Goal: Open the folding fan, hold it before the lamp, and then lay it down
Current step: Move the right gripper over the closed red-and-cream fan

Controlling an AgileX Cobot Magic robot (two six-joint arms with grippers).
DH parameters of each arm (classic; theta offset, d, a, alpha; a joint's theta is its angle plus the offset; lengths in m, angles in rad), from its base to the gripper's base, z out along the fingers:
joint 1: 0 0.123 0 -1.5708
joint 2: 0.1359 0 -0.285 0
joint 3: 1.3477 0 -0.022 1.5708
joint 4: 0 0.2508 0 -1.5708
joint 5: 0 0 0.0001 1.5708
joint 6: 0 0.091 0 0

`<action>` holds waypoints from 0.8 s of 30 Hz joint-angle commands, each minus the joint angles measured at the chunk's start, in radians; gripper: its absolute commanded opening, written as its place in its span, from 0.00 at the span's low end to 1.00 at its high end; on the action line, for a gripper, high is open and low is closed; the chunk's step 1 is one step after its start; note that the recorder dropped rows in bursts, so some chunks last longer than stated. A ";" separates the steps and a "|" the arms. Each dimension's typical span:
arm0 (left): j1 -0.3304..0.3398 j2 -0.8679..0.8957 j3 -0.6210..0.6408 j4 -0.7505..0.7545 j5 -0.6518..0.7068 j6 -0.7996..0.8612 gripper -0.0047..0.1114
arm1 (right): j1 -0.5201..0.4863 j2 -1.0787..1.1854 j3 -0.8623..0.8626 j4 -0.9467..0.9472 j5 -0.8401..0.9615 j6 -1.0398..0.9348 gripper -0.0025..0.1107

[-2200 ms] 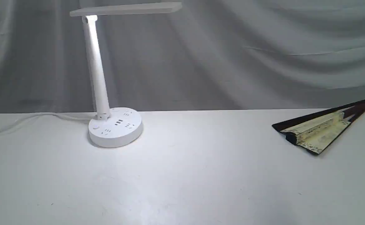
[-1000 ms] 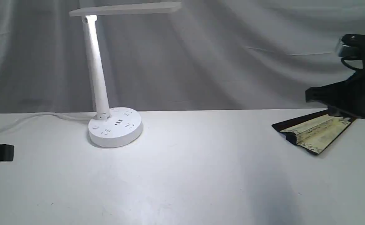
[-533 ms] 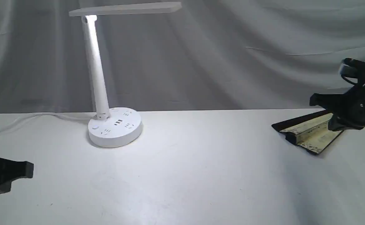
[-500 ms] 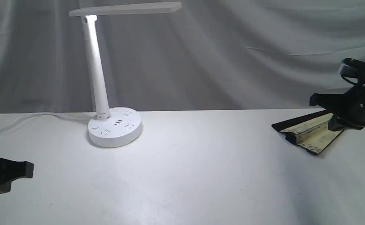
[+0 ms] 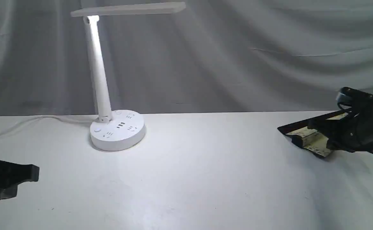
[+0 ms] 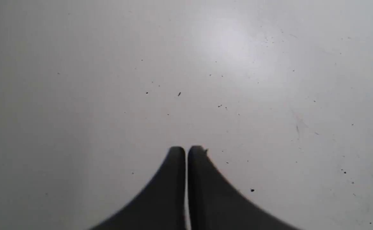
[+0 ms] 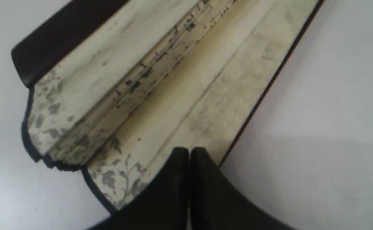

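Left gripper: clenched on nothing, jaws pressed together; low over the bare table, well to the left of the lamp.
Lamp: lit and upright on its round base, light bar reaching rightward.
Folding fan: flat on the table, well to the right of the lamp; only partly spread, pleats bunched between dark guards.
Right gripper: clenched and empty, tips over the cream leaf close to one guard's edge; contact with the paper impossible to tell.
Handling: probably light; wooden guards stiff, paper leaf thin and easily creased or torn.
Hold: best on the guards, never on the pleats; likely one guard per gripper, drawn apart gently about the pivot.
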 commanded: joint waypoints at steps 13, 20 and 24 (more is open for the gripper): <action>-0.006 -0.001 -0.005 -0.010 -0.010 0.006 0.04 | 0.000 -0.012 -0.005 0.030 -0.088 -0.022 0.02; -0.006 -0.001 -0.005 -0.010 -0.010 0.006 0.04 | 0.002 -0.010 -0.015 0.030 -0.100 -0.033 0.02; -0.006 -0.001 -0.005 -0.010 -0.010 0.006 0.04 | 0.002 0.002 -0.078 0.030 -0.051 -0.082 0.02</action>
